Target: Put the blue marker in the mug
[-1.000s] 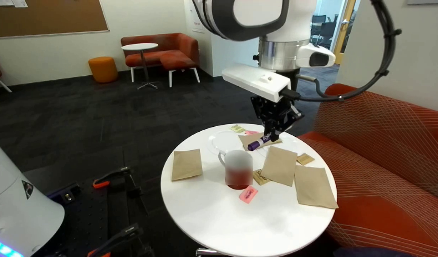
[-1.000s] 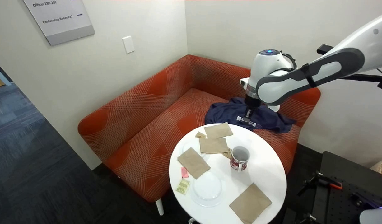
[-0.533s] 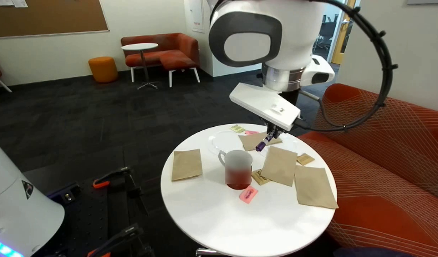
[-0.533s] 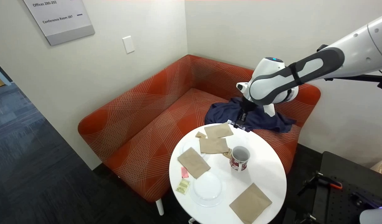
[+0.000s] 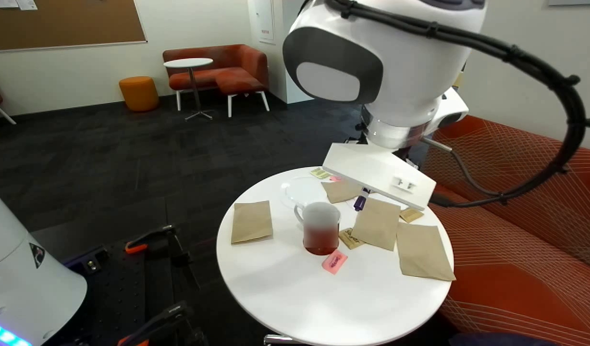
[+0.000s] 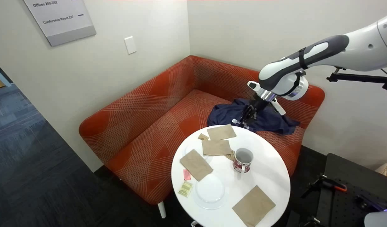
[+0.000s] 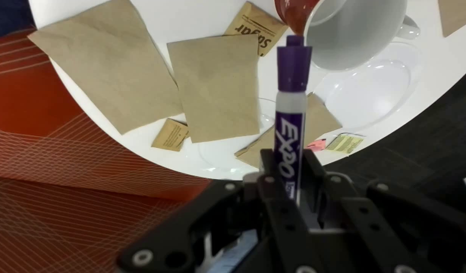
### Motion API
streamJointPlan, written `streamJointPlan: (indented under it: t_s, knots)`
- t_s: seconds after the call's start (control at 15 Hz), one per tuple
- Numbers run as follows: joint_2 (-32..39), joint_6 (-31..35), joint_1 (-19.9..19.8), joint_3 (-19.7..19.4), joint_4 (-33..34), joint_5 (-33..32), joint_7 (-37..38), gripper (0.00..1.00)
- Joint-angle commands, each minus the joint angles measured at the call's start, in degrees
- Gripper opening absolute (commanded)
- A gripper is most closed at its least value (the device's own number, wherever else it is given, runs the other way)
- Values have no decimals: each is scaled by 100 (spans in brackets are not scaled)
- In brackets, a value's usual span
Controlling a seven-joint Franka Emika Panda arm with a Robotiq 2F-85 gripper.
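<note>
The marker [image 7: 292, 76], purple with a whitish band, is held in my gripper [image 7: 288, 159]. Its capped end points away from the fingers. In an exterior view the marker's cap [image 5: 360, 203] shows tilted down, above the table. The gripper's fingers are hidden there behind the white camera housing [image 5: 379, 173]. The mug [image 7: 356, 36] is upright, white inside with a red lower body; it shows in both exterior views [image 5: 321, 233] [image 6: 243, 162]. The marker is outside the mug, beside it and apart. In an exterior view my gripper [image 6: 241, 123] is over the table's sofa-side edge.
The round white table [image 5: 295, 298] carries flat brown napkins [image 5: 377, 223], a sugar packet [image 7: 255, 26], pink packets [image 5: 334, 261] and clear plates [image 6: 210, 190]. A red sofa [image 6: 168, 119] with a dark blue cloth [image 6: 225, 112] borders the table.
The arm has lowered and the wrist has tilted. The marker's cap has moved right and slightly down in an exterior view and points more steeply down. The mug has not moved.
</note>
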Motion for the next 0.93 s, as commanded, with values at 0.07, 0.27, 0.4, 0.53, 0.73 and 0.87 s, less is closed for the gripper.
streamJointPlan:
  t_s: [0.07,0.27,0.4,0.53,0.73,0.87]
  knots:
    - [-203,-904,180,-494,-55,565,-1331,5]
    - [-247,-1552,247,-814,-43,681,-2008,5]
    - [-249,-1959,280,-988,-18,746,-2450,5]
    - [-275,-2290,304,-1144,-16,866,-2897,5]
    - [-278,-2679,349,-1334,-27,1088,-3533,5]
    - [-256,-2940,379,-1444,-5,1206,-3898,5]
